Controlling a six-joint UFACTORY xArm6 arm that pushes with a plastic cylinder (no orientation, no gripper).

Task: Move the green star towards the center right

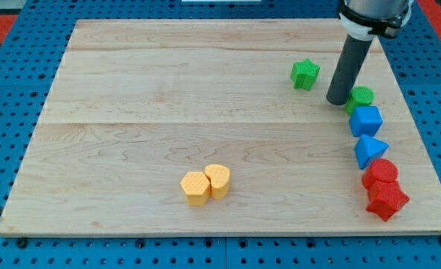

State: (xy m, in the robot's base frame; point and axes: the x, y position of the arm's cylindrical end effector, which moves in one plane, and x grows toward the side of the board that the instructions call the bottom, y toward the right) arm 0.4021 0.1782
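The green star lies on the wooden board in the upper right part of the view. My tip is down on the board just to the right of and slightly below the star, with a small gap between them. Right beside the tip on its right lies a green round block, partly hidden by the rod.
Below the green round block a column runs down the board's right edge: a blue block, a blue triangular block, a red round block and a red star-like block. Two yellow blocks lie together at bottom centre.
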